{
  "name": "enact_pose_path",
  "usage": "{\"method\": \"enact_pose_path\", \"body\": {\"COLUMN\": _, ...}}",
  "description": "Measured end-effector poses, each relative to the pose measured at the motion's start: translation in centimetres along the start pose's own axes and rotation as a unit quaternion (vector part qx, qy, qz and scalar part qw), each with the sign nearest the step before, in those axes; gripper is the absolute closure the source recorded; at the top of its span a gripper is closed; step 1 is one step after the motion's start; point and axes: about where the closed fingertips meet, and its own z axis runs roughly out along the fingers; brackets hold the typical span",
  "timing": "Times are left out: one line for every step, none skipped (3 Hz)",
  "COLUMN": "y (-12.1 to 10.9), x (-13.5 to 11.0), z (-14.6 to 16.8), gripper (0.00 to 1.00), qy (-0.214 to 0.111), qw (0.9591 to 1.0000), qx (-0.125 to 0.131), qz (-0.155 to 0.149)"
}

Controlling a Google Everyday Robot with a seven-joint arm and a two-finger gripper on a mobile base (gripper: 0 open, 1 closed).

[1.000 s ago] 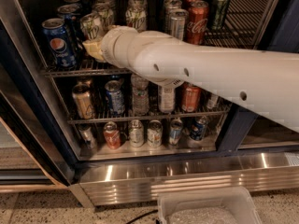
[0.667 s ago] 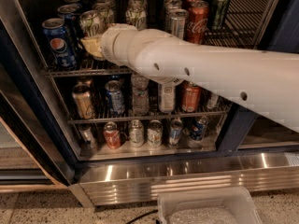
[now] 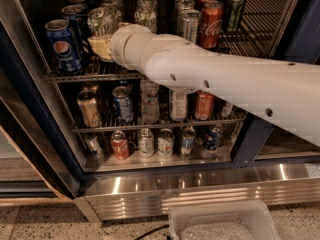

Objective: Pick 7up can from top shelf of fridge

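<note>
Pincer (image 3: 101, 46) sits upper left of frame, a pale yellowish tip right at the foot of the 7up can (image 3: 101, 20); it is shut, though the thick white wrist of the arm (image 3: 210, 79) covers most of it. Whether pincer and can actually touch is unclear. The can's lower part is hidden behind pincer and wrist. Its upper body shows pale cream-silver w/ green lettering and a silver lid, and it seems to lean a bit. It stands near the front left of the top shelf bench (image 3: 95, 75), thin wire bars w/ a flat metal front rail. Just left of it is a blue Pepsi can (image 3: 62, 44). To its right, further back, is another 7up-type can (image 3: 145, 15), bottom hidden by the arm. Then come a plain silver slim can (image 3: 190, 25), a red Coca-Cola can (image 3: 211, 24) and a green can (image 3: 235, 6). Cans in the back rows are dark and cut off at the top edge, labels unreadable. The arm runs from the right edge diagonally up-left, blocking the tops of several middle-shelf cans (image 3: 150, 104). Small cans on the lowest rack (image 3: 150, 141) are too small to read. The fridge (image 3: 30, 134) has a dark frame and a ribbed steel base (image 3: 200, 186). A clear plastic tub (image 3: 220, 221) is cut off at bottom centre.
</note>
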Motion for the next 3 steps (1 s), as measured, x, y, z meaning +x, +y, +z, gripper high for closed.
{"method": "enact_pose_path", "body": {"y": 0.1, "x": -0.8, "z": -0.4, "gripper": 1.00, "qy": -0.011, "qw": 0.9999, "qx": -0.009, "qz": 0.006}}
{"method": "enact_pose_path", "body": {"y": 0.0, "x": -2.9, "z": -1.6, "gripper": 1.00, "qy": -0.032, "qw": 0.9986, "qx": -0.040, "qz": 0.013}}
{"method": "enact_pose_path", "body": {"y": 0.0, "x": -2.9, "z": -1.6, "gripper": 1.00, "qy": -0.032, "qw": 0.9986, "qx": -0.040, "qz": 0.013}}
